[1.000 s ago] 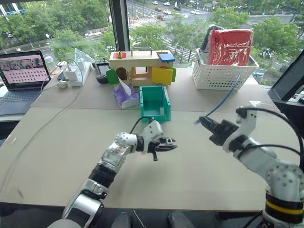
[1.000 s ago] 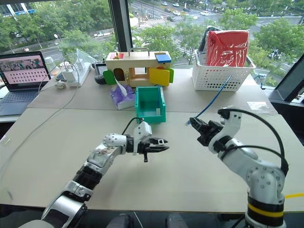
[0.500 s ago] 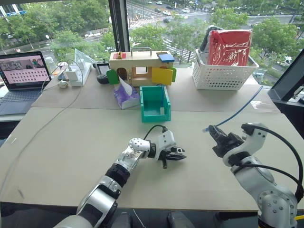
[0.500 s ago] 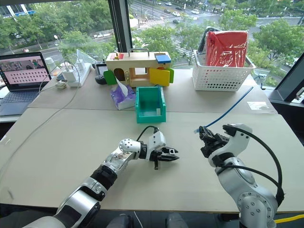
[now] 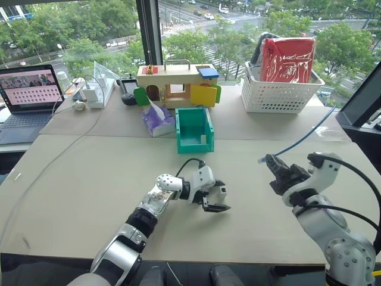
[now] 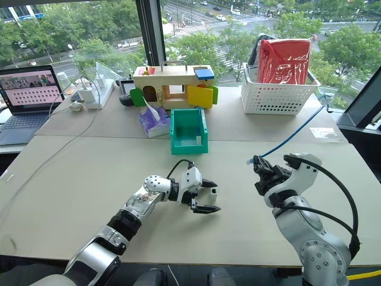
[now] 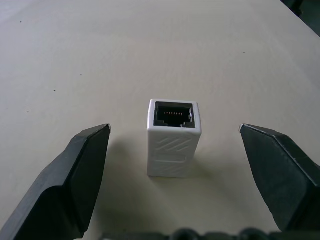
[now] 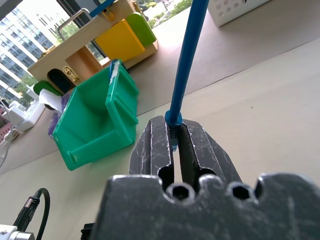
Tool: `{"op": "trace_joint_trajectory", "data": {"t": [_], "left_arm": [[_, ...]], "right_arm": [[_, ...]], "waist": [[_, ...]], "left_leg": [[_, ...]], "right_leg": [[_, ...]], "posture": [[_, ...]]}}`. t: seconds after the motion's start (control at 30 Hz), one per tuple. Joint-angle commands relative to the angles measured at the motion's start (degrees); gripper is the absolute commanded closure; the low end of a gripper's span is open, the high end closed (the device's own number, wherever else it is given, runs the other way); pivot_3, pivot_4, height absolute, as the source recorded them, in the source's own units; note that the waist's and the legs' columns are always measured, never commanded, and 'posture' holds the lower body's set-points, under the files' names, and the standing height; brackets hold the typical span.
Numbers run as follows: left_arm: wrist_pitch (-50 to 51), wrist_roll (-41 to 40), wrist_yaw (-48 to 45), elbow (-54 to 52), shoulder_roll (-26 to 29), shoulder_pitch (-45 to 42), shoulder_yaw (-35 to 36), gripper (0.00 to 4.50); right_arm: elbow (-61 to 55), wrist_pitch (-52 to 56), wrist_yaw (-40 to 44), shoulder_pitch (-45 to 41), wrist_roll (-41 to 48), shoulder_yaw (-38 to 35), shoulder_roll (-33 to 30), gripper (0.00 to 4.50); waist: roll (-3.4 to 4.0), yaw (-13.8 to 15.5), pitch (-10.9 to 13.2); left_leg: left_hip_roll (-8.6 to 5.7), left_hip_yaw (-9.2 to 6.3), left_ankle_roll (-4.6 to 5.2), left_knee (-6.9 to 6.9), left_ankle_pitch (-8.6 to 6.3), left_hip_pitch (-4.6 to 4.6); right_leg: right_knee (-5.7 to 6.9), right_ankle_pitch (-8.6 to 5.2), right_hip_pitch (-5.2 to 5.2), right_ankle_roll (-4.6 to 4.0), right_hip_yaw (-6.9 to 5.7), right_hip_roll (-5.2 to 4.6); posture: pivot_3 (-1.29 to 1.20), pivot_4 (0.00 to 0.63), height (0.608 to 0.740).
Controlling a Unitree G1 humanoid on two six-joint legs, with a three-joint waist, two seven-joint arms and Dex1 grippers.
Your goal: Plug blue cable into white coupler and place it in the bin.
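Note:
The white coupler (image 7: 173, 145) rests on the table with its dark socket facing up. My left gripper (image 5: 218, 198) is open, one finger on each side of the coupler and apart from it. To the right, my right gripper (image 5: 269, 161) is shut on the blue cable (image 5: 303, 136) near its end. The cable (image 8: 187, 55) rises from the fingertips and runs off toward the table's far right edge. The green bin (image 5: 193, 128) stands beyond both grippers at mid-table, its low front lip facing me.
A white lattice basket (image 5: 280, 89) with a red bag stands at the back right. A wooden toy house (image 5: 178, 83) and a purple tissue pack (image 5: 158, 119) sit behind the bin. A laptop (image 5: 27, 95) and a long whitish cable (image 5: 59, 155) are on the left.
My left gripper's jaws have opened wide, and the white coupler now lies loose on the table between them. The right gripper keeps its hold on the blue cable.

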Motion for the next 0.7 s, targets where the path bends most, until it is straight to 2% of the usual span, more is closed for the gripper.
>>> {"op": "trace_joint_trajectory", "data": {"t": [0.03,0.13,0.23,0.43,0.53,0.7], "left_arm": [[0.0,0.5,-0.2,-0.5,-0.4,0.2,-0.3,0.02],[-0.2,0.5,-0.2,0.5,-0.6,-0.2,-0.1,0.02],[-0.4,0.5,-0.1,1.9,-0.8,-0.6,0.2,0.75],[1.6,-0.1,-1.2,2.1,-0.3,-1.4,1.0,2.7],[3.2,-0.1,-1.3,0.9,-0.3,-1.8,1.1,3.82],[10.9,1.7,-1.3,-4.7,0.1,-2.6,-1.7,3.86]], "right_arm": [[-1.7,-1.2,0.0,-0.8,0.5,-0.7,-0.7,4.5],[-1.7,-1.1,-0.1,-0.9,0.6,-0.8,-0.8,4.5],[-1.6,-1.0,-0.2,-1.1,0.8,-0.8,-1.1,4.5],[-1.8,-1.0,-0.5,-1.0,0.6,0.1,-0.7,4.5],[-2.8,-0.5,-1.8,-0.7,0.7,2.3,0.7,4.5],[-6.6,3.5,-4.9,2.5,0.9,8.1,0.0,4.5]], "waist": [[0.0,0.0,0.0],[0.0,0.0,0.0],[0.01,0.1,0.0],[0.03,0.2,0.0],[0.03,0.0,0.0],[0.04,0.0,0.0]], "left_leg": [[0.0,0.0,0.0,0.0,0.0,0.0],[0.0,0.0,0.0,0.0,0.0,0.0],[0.0,0.0,0.0,0.01,0.0,0.01],[-0.01,-0.02,0.0,0.03,0.0,0.07],[-0.01,-0.02,0.0,0.03,0.0,0.09],[-0.01,-0.05,0.0,0.03,0.0,0.08]], "right_leg": [[0.0,0.0,0.0,0.0,0.0,0.0],[0.0,0.0,0.01,0.0,0.0,0.0],[0.0,0.0,0.03,0.0,0.0,0.0],[0.0,0.0,0.11,0.0,-0.01,0.0],[0.01,0.0,0.11,0.0,-0.01,0.0],[0.01,0.0,0.11,0.0,-0.02,0.0]], "posture": [[0.0,0.15,0.734],[0.0,0.15,0.734],[0.0,0.15,0.734],[0.0,0.15,0.734],[0.0,0.15,0.734],[0.0,0.15,0.734]]}}
